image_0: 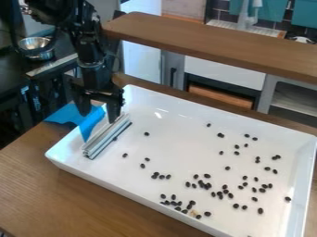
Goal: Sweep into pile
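Where hand [98,116] hangs, metal bar [108,139] slants lower-left to upper-right.

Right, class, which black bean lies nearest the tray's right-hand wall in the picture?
The lone bean low on the right, beside that wall; all the others lie farther left.

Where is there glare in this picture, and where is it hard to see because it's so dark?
In the camera view, a small bright glint shows on the white tray toward its far side, probably a reflected light; the black robot arm partly merges with the dim area behind it at upper left, though the metal bowl there catches some light.
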`<state>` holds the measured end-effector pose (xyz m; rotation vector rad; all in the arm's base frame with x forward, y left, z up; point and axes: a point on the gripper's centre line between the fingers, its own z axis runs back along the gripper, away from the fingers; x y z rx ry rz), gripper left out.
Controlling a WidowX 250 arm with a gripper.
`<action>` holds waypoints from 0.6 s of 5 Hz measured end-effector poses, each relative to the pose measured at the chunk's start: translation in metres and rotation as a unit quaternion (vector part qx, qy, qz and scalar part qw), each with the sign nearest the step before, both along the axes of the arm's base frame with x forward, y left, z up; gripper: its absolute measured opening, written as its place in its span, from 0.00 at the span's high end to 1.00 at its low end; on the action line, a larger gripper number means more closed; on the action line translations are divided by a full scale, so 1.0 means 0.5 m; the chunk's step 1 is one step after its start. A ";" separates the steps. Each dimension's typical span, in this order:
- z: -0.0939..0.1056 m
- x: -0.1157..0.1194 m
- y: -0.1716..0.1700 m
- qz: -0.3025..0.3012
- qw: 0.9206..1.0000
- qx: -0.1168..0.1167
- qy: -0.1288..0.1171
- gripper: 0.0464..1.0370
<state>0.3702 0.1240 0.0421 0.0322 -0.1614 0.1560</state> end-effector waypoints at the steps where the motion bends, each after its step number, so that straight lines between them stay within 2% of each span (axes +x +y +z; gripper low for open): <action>1: -0.025 -0.005 -0.002 0.000 1.000 -0.006 0.016 0.04; 3: -0.032 -0.001 -0.001 0.001 1.000 -0.002 0.001 0.04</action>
